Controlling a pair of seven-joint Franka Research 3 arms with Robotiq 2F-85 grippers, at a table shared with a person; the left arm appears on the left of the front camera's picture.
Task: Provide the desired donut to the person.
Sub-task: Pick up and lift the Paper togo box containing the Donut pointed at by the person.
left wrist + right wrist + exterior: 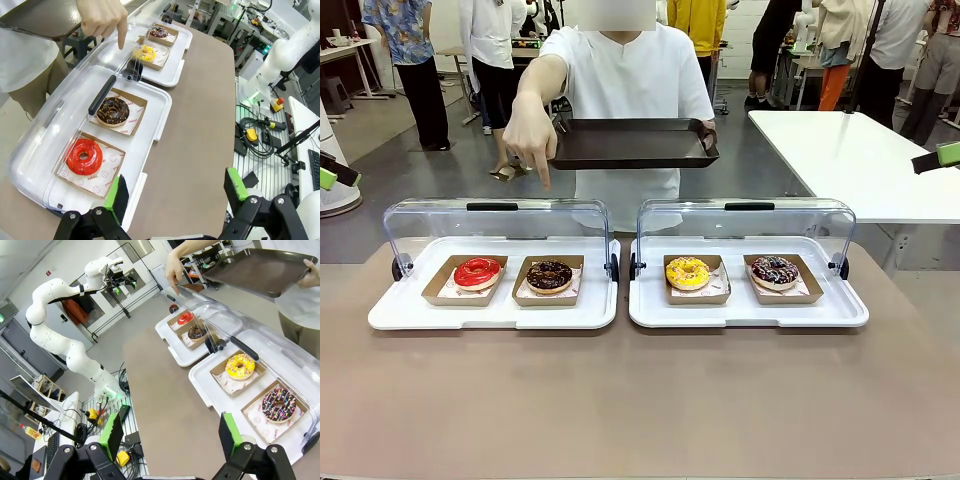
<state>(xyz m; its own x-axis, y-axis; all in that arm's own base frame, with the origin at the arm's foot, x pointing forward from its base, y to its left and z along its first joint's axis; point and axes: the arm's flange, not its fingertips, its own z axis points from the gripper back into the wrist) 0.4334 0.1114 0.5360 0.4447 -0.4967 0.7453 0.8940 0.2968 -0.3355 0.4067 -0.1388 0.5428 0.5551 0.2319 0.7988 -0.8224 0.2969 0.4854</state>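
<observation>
Person's hand (528, 135) points one finger down above lid (495, 222).

Brown table (640, 400) w/ 2 white trays side by side toward far edge: left tray (382, 316) & right tray (750, 320), small gap btwn. Clear lids, left lid (495, 228) & right lid (748, 226), raised at back.

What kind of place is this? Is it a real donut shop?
Probably a robot lab set up like a donut counter: a white robot arm stands nearby, cables trail on its metal bench, and donuts sit in lidded display trays.
</observation>
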